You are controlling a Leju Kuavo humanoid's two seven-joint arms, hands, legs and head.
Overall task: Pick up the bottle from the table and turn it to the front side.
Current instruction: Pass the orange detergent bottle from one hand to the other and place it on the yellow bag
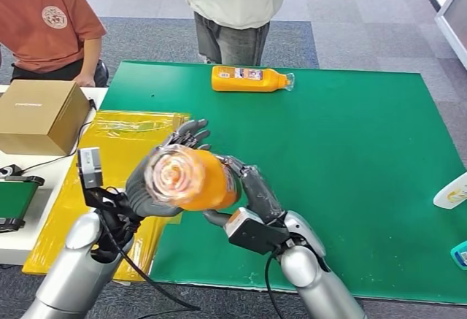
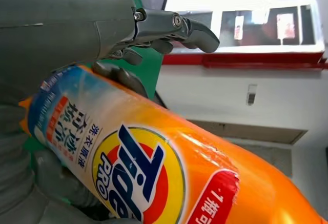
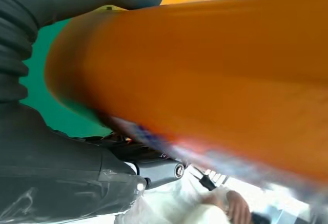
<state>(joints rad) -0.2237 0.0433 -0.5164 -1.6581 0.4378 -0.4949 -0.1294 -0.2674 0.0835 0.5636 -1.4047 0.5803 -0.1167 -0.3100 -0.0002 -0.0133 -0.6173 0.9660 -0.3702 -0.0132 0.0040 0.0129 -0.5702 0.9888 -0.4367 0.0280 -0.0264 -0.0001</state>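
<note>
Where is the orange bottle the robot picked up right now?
In the head view the orange bottle is lifted above the green mat's near edge, held between the left hand and right hand.

The orange plastic detergent bottle (image 3: 217,80) is smeared by blur in the right wrist view, its label unreadable. In the head view the grey-fingered left hand (image 1: 149,187) covers its near end. A white container (image 1: 452,191) is cut off at the table's right edge.
</note>
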